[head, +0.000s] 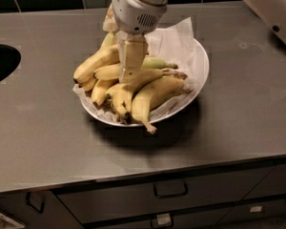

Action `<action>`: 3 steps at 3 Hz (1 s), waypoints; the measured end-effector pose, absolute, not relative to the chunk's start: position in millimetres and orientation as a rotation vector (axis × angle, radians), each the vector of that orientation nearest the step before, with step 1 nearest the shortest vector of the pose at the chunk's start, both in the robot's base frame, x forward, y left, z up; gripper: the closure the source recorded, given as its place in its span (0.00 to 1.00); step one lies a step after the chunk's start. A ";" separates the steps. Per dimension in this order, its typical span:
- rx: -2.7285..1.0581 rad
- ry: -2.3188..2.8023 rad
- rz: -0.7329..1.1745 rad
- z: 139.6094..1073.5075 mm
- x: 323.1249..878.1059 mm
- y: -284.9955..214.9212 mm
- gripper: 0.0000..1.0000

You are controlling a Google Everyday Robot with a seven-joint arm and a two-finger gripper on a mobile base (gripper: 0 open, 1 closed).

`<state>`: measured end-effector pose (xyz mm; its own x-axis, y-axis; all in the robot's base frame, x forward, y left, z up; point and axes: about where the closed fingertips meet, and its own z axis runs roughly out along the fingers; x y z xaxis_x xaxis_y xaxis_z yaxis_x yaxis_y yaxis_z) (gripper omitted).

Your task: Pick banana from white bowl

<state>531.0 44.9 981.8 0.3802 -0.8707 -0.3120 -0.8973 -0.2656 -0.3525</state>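
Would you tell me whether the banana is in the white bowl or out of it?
In: the banana lies in the pile inside the white bowl; the gripper is down at the pile's middle, beside it.

Cream gripper [128, 76] by yellow banana [96, 64]

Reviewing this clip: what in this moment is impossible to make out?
- Camera view: where the gripper meets the bananas; its own body covers the contact.
- Rear bananas and far rim of the bowl: hidden by gripper and paper.
- Dark opening in the counter: cut off by left edge.
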 end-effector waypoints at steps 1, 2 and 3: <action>-2.114 1.550 0.033 990.1 528.3 29.3 0.20; -2.062 1.565 0.002 997.9 525.7 16.5 0.25; -2.050 1.564 -0.012 1001.7 524.8 14.7 0.29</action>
